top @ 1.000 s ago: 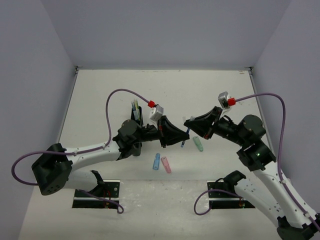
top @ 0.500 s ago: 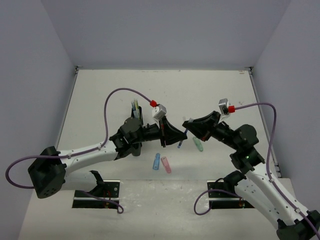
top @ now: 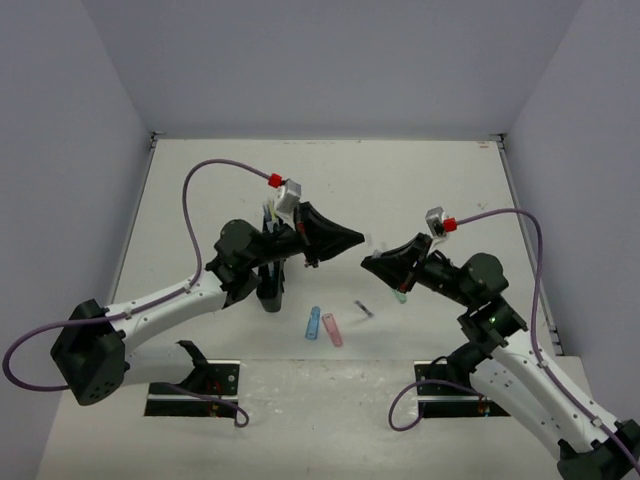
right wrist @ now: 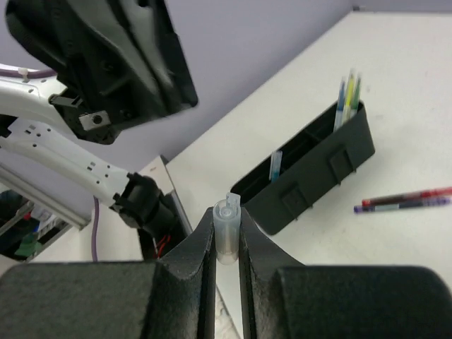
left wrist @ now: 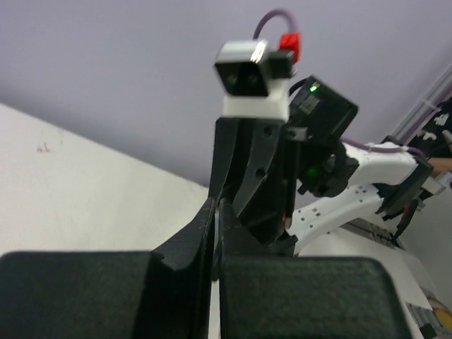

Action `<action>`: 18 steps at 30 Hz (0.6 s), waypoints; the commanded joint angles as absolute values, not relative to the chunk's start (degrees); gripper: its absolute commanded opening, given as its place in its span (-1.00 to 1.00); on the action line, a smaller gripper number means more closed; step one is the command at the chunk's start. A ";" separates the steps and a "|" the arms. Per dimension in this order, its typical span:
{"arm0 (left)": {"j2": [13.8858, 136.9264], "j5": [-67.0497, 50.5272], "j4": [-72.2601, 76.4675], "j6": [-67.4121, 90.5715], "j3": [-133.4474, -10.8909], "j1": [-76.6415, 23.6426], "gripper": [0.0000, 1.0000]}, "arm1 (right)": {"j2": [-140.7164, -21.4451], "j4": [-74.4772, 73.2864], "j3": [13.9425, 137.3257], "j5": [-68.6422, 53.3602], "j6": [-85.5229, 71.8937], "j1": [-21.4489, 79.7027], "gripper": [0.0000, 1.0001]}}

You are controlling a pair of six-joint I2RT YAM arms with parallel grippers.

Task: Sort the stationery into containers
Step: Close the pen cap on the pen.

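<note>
The white table (top: 420,180) is spanned by the left arm (top: 170,295) and the right arm (top: 520,370), which are turned towards each other. The tips of the left gripper (top: 355,238) and the right gripper (top: 368,262) are set near each other but apart.

The black organiser (right wrist: 311,173) is seen beyond the right jaws and off to their right. Yellow-green and blue pens (right wrist: 348,95) are stood in its far end, and a short blue piece (right wrist: 275,166) in a compartment nearer the jaws. In the overhead view it is largely hidden behind the left arm.

The left gripper (left wrist: 214,212) is seen with its jaws pressed together and nothing visible between them. The right gripper (right wrist: 226,215) is clamped on a pale translucent tube (right wrist: 227,236), held upright between the jaws.

A red pen (right wrist: 417,193) and a purple pen (right wrist: 395,205) are laid side by side on the table, right of the organiser.

Below both jaw tips in the overhead view, a blue chunk (top: 313,323) and a pink chunk (top: 332,329) are laid just beside each other. A green chunk (top: 400,296) is partly covered by the right gripper, and a small dark pen (top: 363,311) is laid between it and the pink one.
</note>
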State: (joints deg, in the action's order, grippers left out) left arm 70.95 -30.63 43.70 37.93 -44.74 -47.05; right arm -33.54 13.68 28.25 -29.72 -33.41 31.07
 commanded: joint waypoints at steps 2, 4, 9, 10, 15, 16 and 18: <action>68.03 -30.95 61.66 39.96 -33.73 -46.60 -1.00 | -33.63 -1.61 38.47 -27.75 -30.14 32.15 -1.00; 67.52 -30.47 61.52 39.24 -29.81 -46.73 -1.00 | -34.82 -2.86 41.35 -25.94 -29.06 32.08 -1.00; 62.41 -18.66 53.52 37.42 -23.60 -46.77 -1.00 | -37.88 -3.27 41.05 -24.29 -27.59 32.08 -1.00; 60.88 -15.06 48.99 37.18 -23.87 -46.85 -1.00 | -37.92 -3.38 40.35 -23.12 -27.51 32.08 -1.00; 61.25 -6.86 21.51 31.79 -32.11 -48.65 -0.75 | -36.01 -6.87 37.90 -17.05 -27.93 31.99 -1.00; 62.82 -6.07 17.08 30.73 -34.19 -49.70 -0.68 | -35.31 -8.06 37.83 -15.61 -28.24 31.99 -1.00; 67.57 -2.52 7.69 30.10 -39.06 -52.70 -0.43 | -33.51 -11.40 38.27 -11.19 -29.49 31.99 -1.00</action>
